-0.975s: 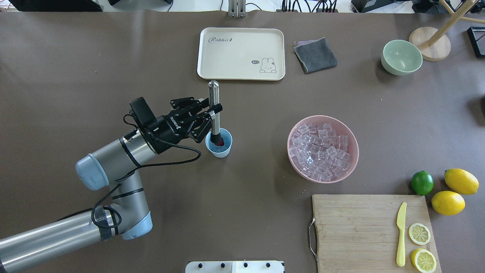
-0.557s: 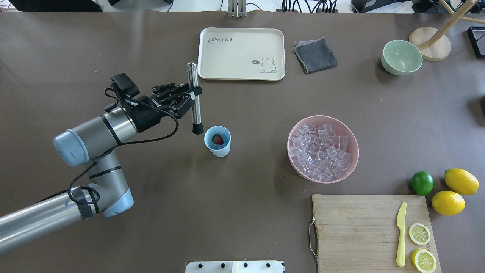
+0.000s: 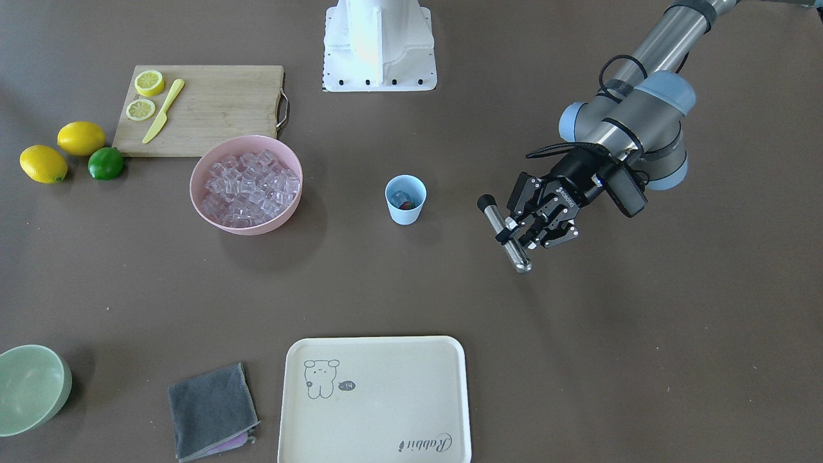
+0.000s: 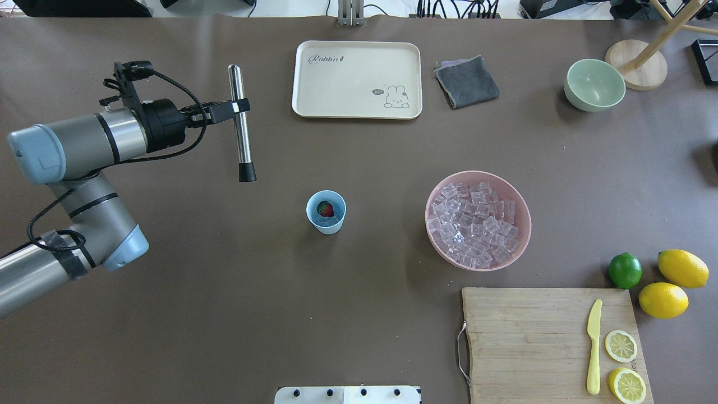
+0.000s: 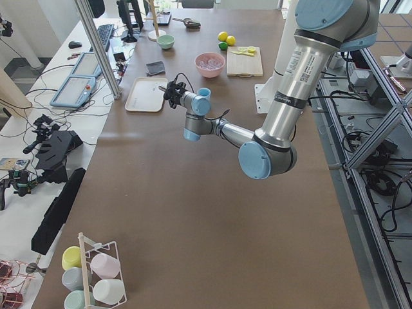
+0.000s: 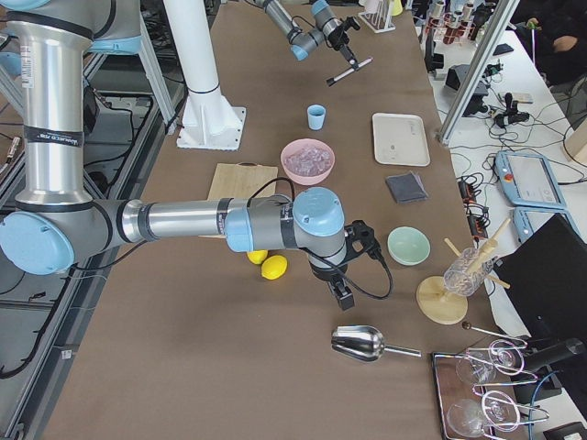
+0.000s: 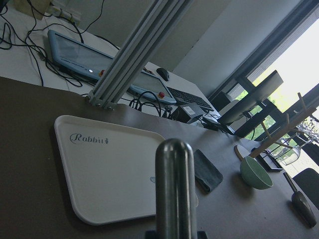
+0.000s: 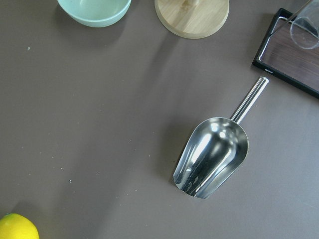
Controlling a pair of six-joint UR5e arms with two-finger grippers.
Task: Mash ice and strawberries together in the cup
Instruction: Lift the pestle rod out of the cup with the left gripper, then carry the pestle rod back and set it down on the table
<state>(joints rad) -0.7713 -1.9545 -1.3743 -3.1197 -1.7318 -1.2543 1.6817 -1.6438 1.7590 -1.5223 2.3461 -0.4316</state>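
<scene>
The small pale blue cup [image 4: 326,212] stands alone mid-table, also in the front-facing view [image 3: 406,199]. Inside it lies a dark red strawberry piece [image 4: 325,209] on pale ice [image 3: 398,196]. More ice cubes [image 4: 477,221] fill the big pink bowl [image 4: 449,259] to its right. My left gripper [image 4: 240,106] is shut on a steel muddler [image 4: 242,134] with a black tip, held in the air to the left of and beyond the cup. The muddler's rounded top stands at the lower middle of the left wrist view [image 7: 174,189]. My right gripper [image 6: 346,295] shows only in the exterior right view; I cannot tell its state.
A cream tray [image 4: 357,78], a grey cloth [image 4: 466,81] and a pale green bowl [image 4: 594,84] lie along the far side. Front right are a wooden cutting board [image 4: 533,336], a yellow knife [image 4: 593,348], lemons [image 4: 663,300] and a lime [image 4: 625,270]. A steel scoop [image 8: 212,157] lies under the right wrist.
My left gripper lifted the muddler out of the cup and carried it left and farther away. The cup now stands uncovered with the strawberry showing.
</scene>
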